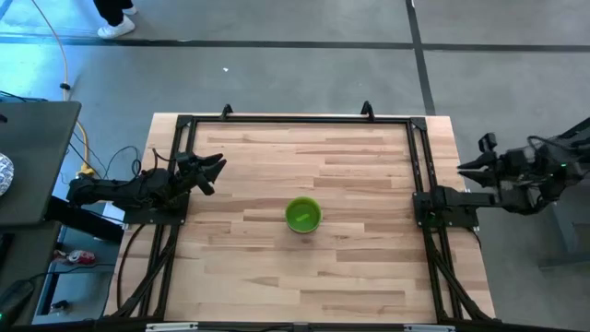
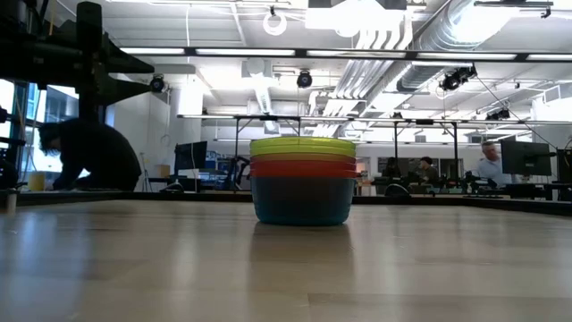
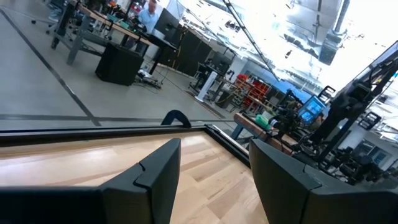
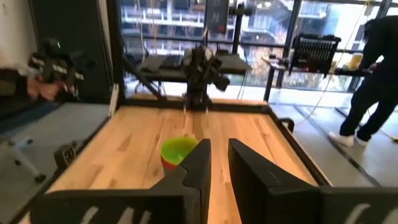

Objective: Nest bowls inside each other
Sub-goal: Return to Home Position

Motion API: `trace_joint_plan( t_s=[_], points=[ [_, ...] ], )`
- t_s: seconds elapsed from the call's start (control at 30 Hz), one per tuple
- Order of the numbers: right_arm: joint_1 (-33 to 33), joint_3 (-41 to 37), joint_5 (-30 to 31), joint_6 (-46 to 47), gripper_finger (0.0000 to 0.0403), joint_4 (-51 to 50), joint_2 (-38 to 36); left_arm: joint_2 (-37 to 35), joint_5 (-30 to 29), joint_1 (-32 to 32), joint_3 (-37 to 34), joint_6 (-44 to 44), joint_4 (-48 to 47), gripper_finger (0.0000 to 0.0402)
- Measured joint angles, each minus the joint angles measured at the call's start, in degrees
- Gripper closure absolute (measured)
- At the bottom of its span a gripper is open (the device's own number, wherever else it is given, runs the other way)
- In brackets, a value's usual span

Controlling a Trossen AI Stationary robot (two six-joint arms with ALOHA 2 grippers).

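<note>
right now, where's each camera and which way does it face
High: above the table, straight down; left hand and right hand flank the bowl stack.
Low: table height, level at the bowl stack; left hand shows at upper left.
Left wrist: past own fingers, off the table into the room.
Right wrist: past own fingers at the bowl stack, as high and low.

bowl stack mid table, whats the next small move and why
Probably just let both arms settle at rest, touching nothing. The stack of small round plastic bowls stands nested at the wooden table's centre, green plastic bowl on top, no loose bowl in sight. The left pincer and right pincer are open, empty, at its sides.
</note>
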Motion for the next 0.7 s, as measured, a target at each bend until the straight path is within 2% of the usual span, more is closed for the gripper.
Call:
trace_joint_plan(
  t_s=[0.3,0.43,0.7],
  points=[
    [0.0,-11.7,-0.9,-3.4,0.0359,11.4,0.0,0.0,0.4,0.0,0.0,-0.2,0.0,0.022],
    [0.0,-17.8,-4.7,-4.5,0.0359,22.0,0.0,0.0,1.0,0.0,0.0,0.0,0.0,0.022],
    [0.0,-29.3,-5.5,-3.1,0.0359,38.1,-0.1,0.0,5.4,0.0,0.0,1.1,-0.5,0.022]
  ],
)
